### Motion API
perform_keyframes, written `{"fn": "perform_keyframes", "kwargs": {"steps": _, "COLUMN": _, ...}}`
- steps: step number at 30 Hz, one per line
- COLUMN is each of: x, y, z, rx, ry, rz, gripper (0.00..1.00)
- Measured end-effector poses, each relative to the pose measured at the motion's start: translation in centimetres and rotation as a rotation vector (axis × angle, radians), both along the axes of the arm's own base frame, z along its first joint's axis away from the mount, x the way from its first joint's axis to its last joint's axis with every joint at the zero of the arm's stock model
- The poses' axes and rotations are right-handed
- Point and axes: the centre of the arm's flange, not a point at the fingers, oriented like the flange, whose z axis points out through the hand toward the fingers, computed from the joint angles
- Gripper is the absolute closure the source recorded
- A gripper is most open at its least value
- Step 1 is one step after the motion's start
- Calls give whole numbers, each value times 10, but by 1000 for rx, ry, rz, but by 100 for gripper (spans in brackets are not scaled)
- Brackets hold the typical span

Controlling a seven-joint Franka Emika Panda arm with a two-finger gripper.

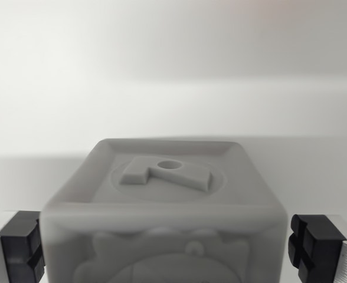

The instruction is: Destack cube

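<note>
- A pale grey cube is seen low in the middle of the wrist view, filling much of the lower half and cut off by the bottom edge.
- The hand is held apart, with one black fingertip at the wrist view's left and the other at its right.
- The cube is flanked by the two fingertips; each is seen just beside a side face, and whether contact is made cannot be told.
- The cube's edges and corners are rounded, and its surface appears matt and smooth.
- A raised rim is carried around the top face, with a round recess inside it and an angular raised shape pierced by a small round hole.
- A rounded relief figure is moulded into the near face, blurred and only partly in view.
- The fingertip pads are blocky and notched, with pale ribbed parts behind them.
- Behind the cube, only a plain white, softly shaded desk and backdrop are shown.
- What the cube rests on is hidden.
</note>
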Motion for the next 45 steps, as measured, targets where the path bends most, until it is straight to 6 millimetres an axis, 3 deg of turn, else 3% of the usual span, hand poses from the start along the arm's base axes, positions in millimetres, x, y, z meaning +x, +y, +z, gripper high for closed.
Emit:
{"fn": "perform_keyframes", "kwargs": {"steps": 9, "x": 0, "y": 0, "z": 1, "rx": 0, "ry": 0, "rz": 0, "gripper": 0}}
{"fn": "perform_keyframes", "kwargs": {"steps": 17, "x": 1, "y": 0, "z": 14, "rx": 0, "ry": -4, "rz": 0, "gripper": 0}}
{"fn": "perform_keyframes", "kwargs": {"steps": 31, "x": 1, "y": 0, "z": 55, "rx": 0, "ry": -6, "rz": 2, "gripper": 0}}
{"fn": "perform_keyframes", "kwargs": {"steps": 45, "x": 2, "y": 0, "z": 112, "rx": 0, "ry": -9, "rz": 3, "gripper": 0}}
